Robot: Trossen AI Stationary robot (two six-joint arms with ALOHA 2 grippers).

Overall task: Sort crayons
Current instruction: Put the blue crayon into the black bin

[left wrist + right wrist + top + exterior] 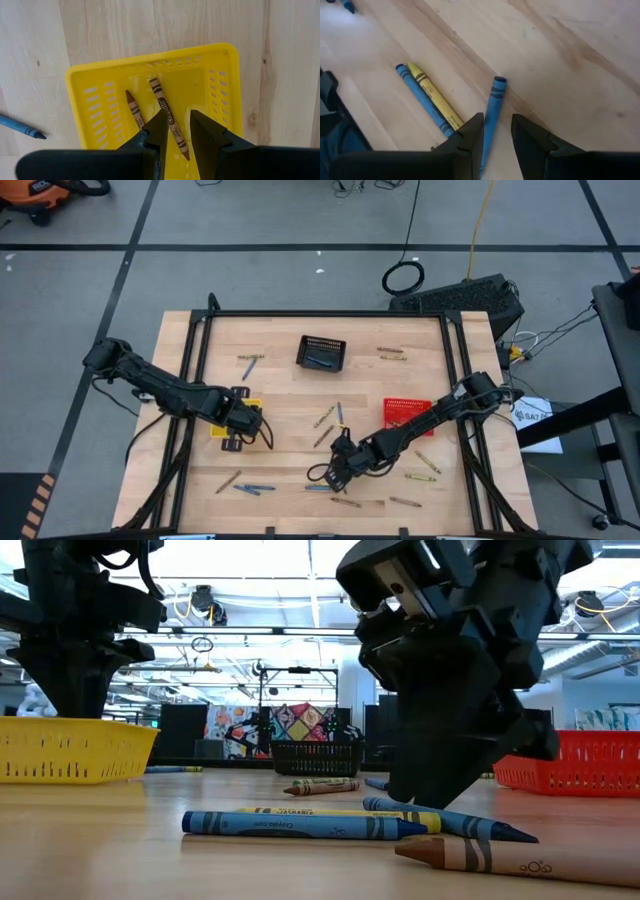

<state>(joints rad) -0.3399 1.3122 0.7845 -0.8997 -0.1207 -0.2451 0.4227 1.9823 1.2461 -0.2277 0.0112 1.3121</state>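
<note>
Crayons lie scattered over the wooden table (pixel 280 390). My left gripper (pixel 177 116) hangs open, pointing down over the yellow basket (pixel 150 60), where two brown crayons (pixel 167 115) lie flat on the floor. My right gripper (pixel 497 117) is low over the table near its front edge, open, slanting down. Its fingers stand on either side of a blue crayon (pixel 493 100) that lies flat on the wood. A blue and a yellow crayon (pixel 432 97) lie side by side just beside it. My right gripper's fingers (pixel 472 132) straddle the near end of the blue crayon, coming from above at a slant and lying along it. The crayon lies close to one finger; I cannot tell whether they touch. My left gripper touches nothing.
A black basket (pixel 322 352) holding a blue crayon stands at the far middle, a red basket (pixel 408 412) right of centre beside my right arm. Loose crayons lie near the front edge (pixel 345 502), front left (pixel 250 488) and far side (pixel 390 352). A brown crayon (pixel 520 858) lies near the low camera.
</note>
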